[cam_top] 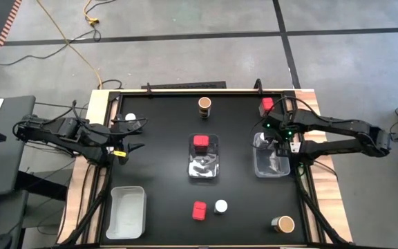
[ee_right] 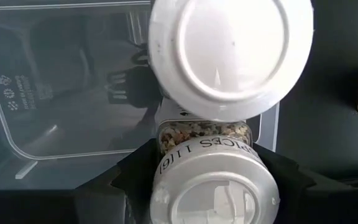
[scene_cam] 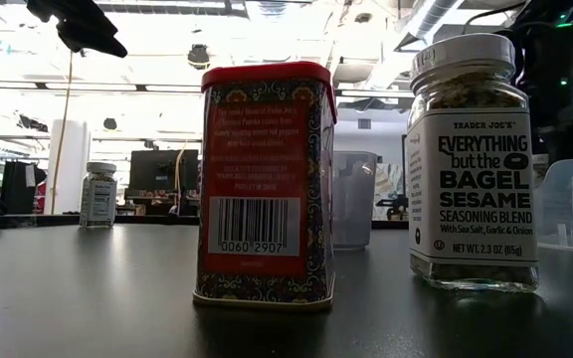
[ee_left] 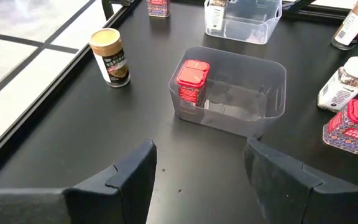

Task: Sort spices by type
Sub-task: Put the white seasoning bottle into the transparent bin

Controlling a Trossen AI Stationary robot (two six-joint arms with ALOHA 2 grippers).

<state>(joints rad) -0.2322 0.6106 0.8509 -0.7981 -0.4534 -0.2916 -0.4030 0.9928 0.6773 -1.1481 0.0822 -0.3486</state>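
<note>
Spices stand around the table: a red tin point(cam_top: 199, 210) beside a white-lidded jar point(cam_top: 220, 206) near the front, brown-topped jars point(cam_top: 204, 104) point(cam_top: 284, 224), a red tin point(cam_top: 267, 105) at the far edge, and a white-lidded jar point(cam_top: 130, 119) at the left. Another red tin point(ee_left: 191, 81) stands in the middle bin point(cam_top: 204, 169). My left gripper point(cam_top: 126, 146) is open above the table's left side. My right gripper point(cam_top: 280, 140) is down in the right bin point(cam_top: 271, 166), shut on a white-lidded jar point(ee_right: 213, 183), beside a second white-lidded jar point(ee_right: 229, 56). My right gripper holds the white-lidded jar at its lid end point(ee_right: 166, 180), pinched between the two fingers point(ee_right: 129, 177), one on either side. The fingers come from above, pointing down into the right bin. The jar leans, its glass body point(ee_right: 204, 134) showing past the lid; its bottom is hidden.
A third clear bin point(cam_top: 126, 211) stands at the near left corner. In the low view the red tin point(scene_cam: 265, 184) and the seasoning jar point(scene_cam: 474, 164) stand close to the near edge. Open table lies between the left gripper point(ee_left: 204, 180) and the middle bin point(ee_left: 272, 87).
</note>
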